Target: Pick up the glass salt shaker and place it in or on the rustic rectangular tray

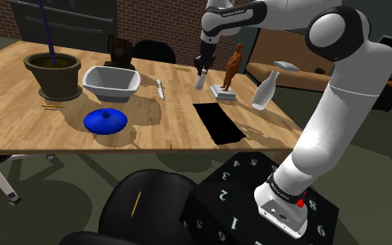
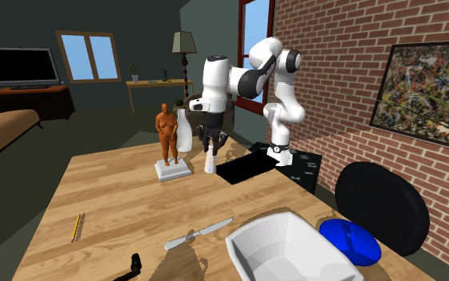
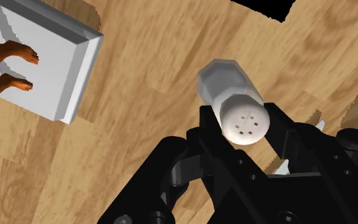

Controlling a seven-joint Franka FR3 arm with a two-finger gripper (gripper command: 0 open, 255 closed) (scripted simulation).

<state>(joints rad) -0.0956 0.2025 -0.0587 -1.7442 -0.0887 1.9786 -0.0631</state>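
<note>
Wrist view, hand (image 3: 244,122) clasping holed salt shaker (image 3: 223,79)

Table (image 1: 166,132) wood-grained; salt shaker (image 3: 231,105) smooth, matt; fingers (image 3: 208,128) matt black.

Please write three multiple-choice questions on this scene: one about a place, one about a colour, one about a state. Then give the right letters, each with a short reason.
1. Where is the salt shaker?
A) in the white bowl
B) between the fingers of the gripper, beside the statuette's base
C) on the black tray

2. What colour is the domed lid near the white bowl?
A) red
B) green
C) blue

3. How is the white vase placed?
A) upright
B) on its side
C) upside down

Answers:
1 B: the wrist view shows the black fingers clasping the salt shaker next to the statuette's base, not on the black tray.
2 C: the domed lid is plainly blue in the shoulder view.
3 A: the white vase stands with its neck up on the table.
</note>
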